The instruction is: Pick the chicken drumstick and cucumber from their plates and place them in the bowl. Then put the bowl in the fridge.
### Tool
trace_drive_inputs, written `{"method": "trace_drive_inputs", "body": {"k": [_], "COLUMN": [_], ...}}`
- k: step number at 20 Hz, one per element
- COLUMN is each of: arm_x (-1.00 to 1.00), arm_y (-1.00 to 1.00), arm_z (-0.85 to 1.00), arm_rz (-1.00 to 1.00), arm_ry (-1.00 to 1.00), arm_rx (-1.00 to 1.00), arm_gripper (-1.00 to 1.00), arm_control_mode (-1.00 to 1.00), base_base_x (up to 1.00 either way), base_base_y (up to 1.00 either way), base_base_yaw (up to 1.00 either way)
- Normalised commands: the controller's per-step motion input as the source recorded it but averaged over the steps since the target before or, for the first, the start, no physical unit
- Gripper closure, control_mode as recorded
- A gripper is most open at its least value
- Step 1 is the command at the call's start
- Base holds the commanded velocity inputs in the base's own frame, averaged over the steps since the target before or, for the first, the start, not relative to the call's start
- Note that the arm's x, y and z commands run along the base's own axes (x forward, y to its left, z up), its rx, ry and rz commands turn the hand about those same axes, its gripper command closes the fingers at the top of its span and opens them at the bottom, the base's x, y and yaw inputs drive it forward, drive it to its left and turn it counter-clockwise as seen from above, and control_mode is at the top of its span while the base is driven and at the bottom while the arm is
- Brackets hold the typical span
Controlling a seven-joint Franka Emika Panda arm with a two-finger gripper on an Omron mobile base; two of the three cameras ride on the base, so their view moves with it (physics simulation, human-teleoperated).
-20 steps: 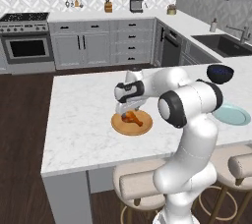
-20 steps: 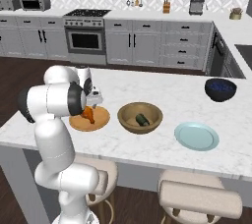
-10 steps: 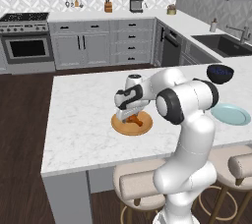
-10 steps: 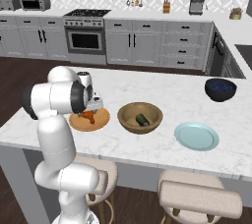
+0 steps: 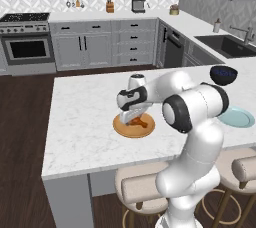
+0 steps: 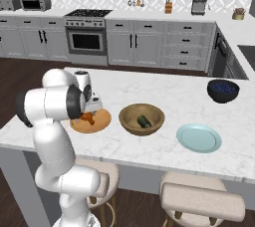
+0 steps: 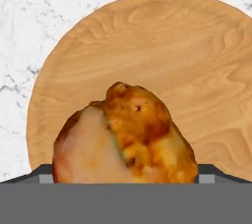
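1. Two items to move; one is done. The cucumber (image 6: 144,121) lies inside the wooden bowl (image 6: 127,121), and the pale blue-green plate (image 6: 199,138) beside it sits bare on the island counter (image 5: 80,117).

2. The chicken drumstick (image 7: 125,137) is on the tan wooden plate (image 7: 147,46), near the plate's middle.

3. What changed over the last second: the arm has lowered. A second ago the hand hovered above the plate with the drumstick plainly showing beneath it; now the gripper (image 5: 134,118) is down over the meat, which is mostly hidden under it from the left base view.

4. Tool state: jaws spread close to their widest, having just started to draw in by a hair. Dark finger tips (image 7: 42,175) flank the drumstick low on either side in the hand view. Nothing is gripped; the meat rests on the plate.

5. My reading: the approach is finished and the squeeze is beginning. The drumstick is centred between the tips, so the line-up looks sound.

6. Risk as I judge it: the piece is rounded and glossy, and could roll or slip as the fingers close.

7. Remaining: lift, carry to the bowl just right of this plate, release, then take the bowl to the fridge.
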Motion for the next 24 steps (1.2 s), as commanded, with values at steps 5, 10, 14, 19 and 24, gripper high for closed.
{"method": "trace_drive_inputs", "body": {"k": [5,10,14,19,24], "arm_x": [-0.8,-0.68,-0.13,0.0,0.15], "arm_y": [-0.13,-0.63,-0.94,-1.0,-0.99], "arm_z": [0.98,0.92,0.58,0.36,0.06], "arm_rz": [-0.03,-0.05,-0.07,-0.02,0.0], "arm_ry": [0.0,-0.05,0.0,0.0,0.01], "arm_rx": [0.0,-0.02,-0.01,0.0,0.0], "arm_gripper": [1.0,1.0,1.0,1.0,1.0], "arm_control_mode": [-1.0,-1.0,-1.0,-1.0,-1.0], "base_base_x": [0.0,0.0,0.0,0.0,0.0], "base_base_y": [0.0,0.0,0.0,0.0,0.0], "base_base_yaw": [0.0,0.0,0.0,0.0,0.0]}}
